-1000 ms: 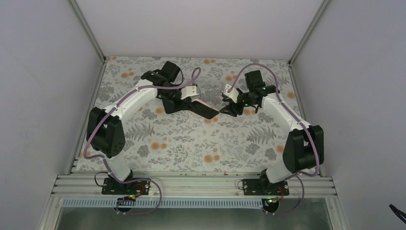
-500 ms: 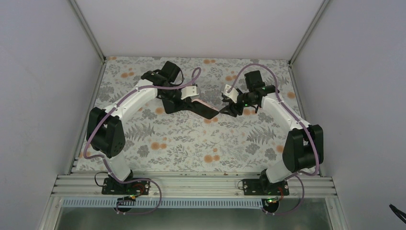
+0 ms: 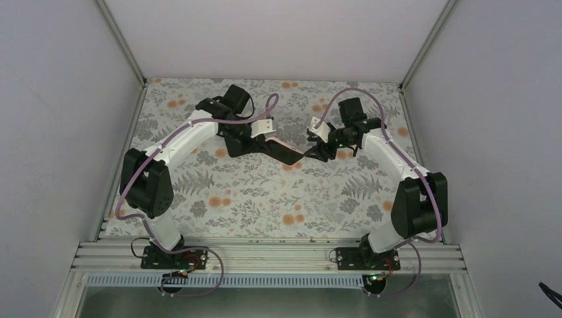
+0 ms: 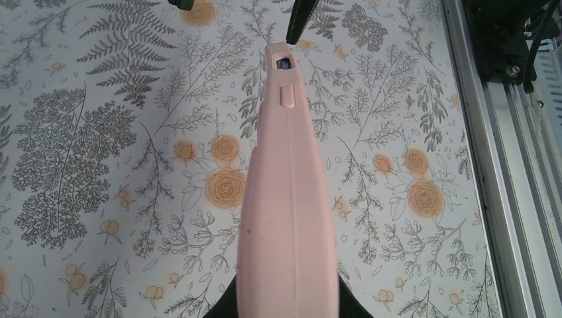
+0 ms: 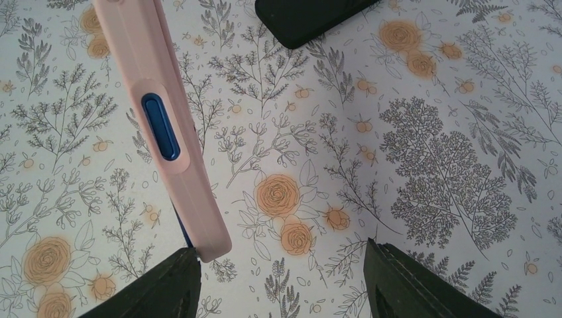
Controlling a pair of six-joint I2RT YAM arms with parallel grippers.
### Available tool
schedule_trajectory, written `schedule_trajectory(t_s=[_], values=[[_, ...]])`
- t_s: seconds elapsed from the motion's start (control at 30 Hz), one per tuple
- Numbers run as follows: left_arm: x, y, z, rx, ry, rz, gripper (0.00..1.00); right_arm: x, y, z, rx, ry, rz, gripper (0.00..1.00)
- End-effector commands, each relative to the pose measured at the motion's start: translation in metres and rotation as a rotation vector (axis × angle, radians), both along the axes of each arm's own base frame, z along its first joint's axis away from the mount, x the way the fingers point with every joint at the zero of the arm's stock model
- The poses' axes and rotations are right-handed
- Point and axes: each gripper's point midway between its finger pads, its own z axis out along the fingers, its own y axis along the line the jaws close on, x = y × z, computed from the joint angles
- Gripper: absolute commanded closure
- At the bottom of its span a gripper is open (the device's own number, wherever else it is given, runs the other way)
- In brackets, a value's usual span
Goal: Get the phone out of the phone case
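Note:
The pink phone case with the phone in it is held edge-up above the floral table. My left gripper is shut on its near end, and its dark fingers show at either side. In the top view the case juts right from the left gripper. My right gripper is open at the case's free end. Its left finger touches the case's corner, where a blue sliver of phone shows. The right gripper also shows in the top view.
The floral mat covers the table. An aluminium rail and an arm base lie to the right in the left wrist view. A dark, flat, round-cornered object shows at the top of the right wrist view.
The right gripper has edged slightly toward the free end of the case. The left arm and the case have stayed in place.

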Motion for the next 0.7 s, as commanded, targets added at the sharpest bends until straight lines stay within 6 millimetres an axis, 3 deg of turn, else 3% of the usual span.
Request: schedule_trajectory(t_s=[0.0,0.33,0.67], values=[[-0.002,-0.01,0.026,-0.072,-0.051,-0.035,0.98,-0.006,0.004,-0.005,0.019,0.029,0.026,0.37],[-0.005,-0.012,0.03,-0.079,-0.052,-0.047,0.98,0.001,0.003,-0.012,0.002,0.033,0.004,0.37],[-0.016,-0.02,0.037,-0.112,-0.013,-0.095,0.98,0.022,0.005,-0.009,-0.016,-0.016,-0.064,0.4]])
